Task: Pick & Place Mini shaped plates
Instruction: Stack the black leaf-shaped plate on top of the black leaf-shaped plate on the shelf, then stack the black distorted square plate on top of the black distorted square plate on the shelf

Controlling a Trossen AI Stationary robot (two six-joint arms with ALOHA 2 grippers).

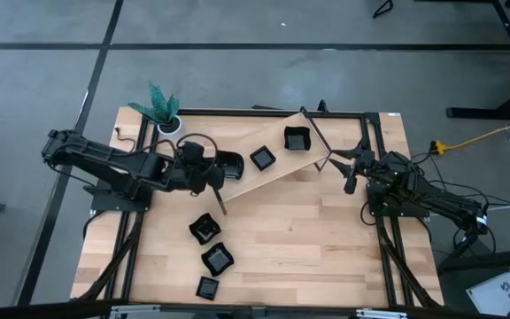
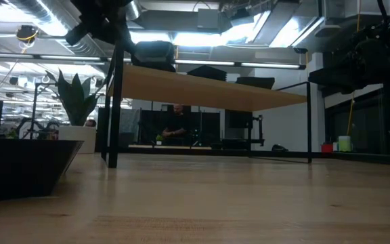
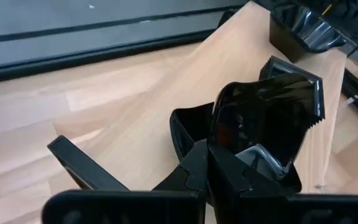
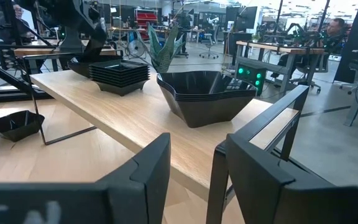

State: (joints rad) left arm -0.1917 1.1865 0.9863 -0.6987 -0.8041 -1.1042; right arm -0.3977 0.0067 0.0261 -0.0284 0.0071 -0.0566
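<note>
A raised wooden shelf [image 1: 264, 177] on thin black legs runs diagonally across the back half of the table [image 1: 326, 239], and three stations of mini shaped plates sit on it: one dish or stack at the right end [image 1: 297, 138], one at the middle [image 1: 262, 159], and one at the left end [image 1: 229, 165]. The left gripper [image 1: 209, 170] is at that left end, its fingers clenched on a glossy black plate [image 3: 269, 115]; in the left wrist view the plate stands tilted up on edge between the fingers, over another black dish [image 3: 188, 127] lying on the shelf. Whether the gripped plate touches the dish under it is hard to tell from here. Three more plates lie on the open table in front of the shelf, toward the left: one nearest the shelf [image 1: 204, 229], one below it [image 1: 217, 259], and one by the front edge [image 1: 207, 287] (each apart from the others). The right gripper [image 1: 351, 170] waits just off the shelf's right end with its fingers spread and nothing between them; its wrist view looks along the shelf past a scalloped stack [image 4: 205, 94] and a flatter stack [image 4: 119, 75]. A white pot with a green plant [image 1: 163, 110] stands at the table's back left corner.
</note>
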